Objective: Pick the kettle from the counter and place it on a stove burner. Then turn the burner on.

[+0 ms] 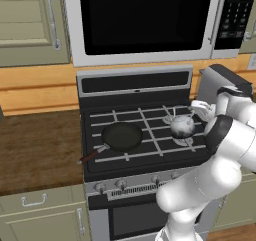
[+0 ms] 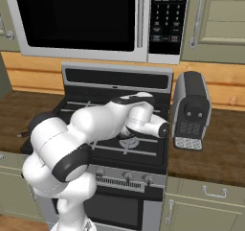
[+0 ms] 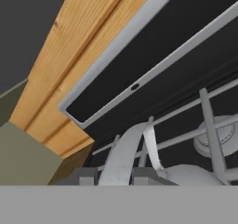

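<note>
The small shiny silver kettle [image 1: 182,126] is over the black grates at the front right of the stove, above a silvery stove burner [image 1: 187,142] cap. I cannot tell whether it rests on the grate. My gripper [image 1: 199,109] reaches in from the right and is shut on the kettle's thin arched handle [image 3: 124,154], which rises between the fingertips in the hand view. The kettle's round body [image 3: 190,175] sits just below the hand. In the right base view my arm hides the kettle. The brown wood counter [image 1: 35,150] lies left of the stove.
A black frying pan [image 1: 121,136] with a brown handle sits on the front left burner. A silver coffee machine stands on the counter right of the stove. Knobs [image 1: 121,184] line the stove's front. A microwave [image 1: 145,20] hangs above.
</note>
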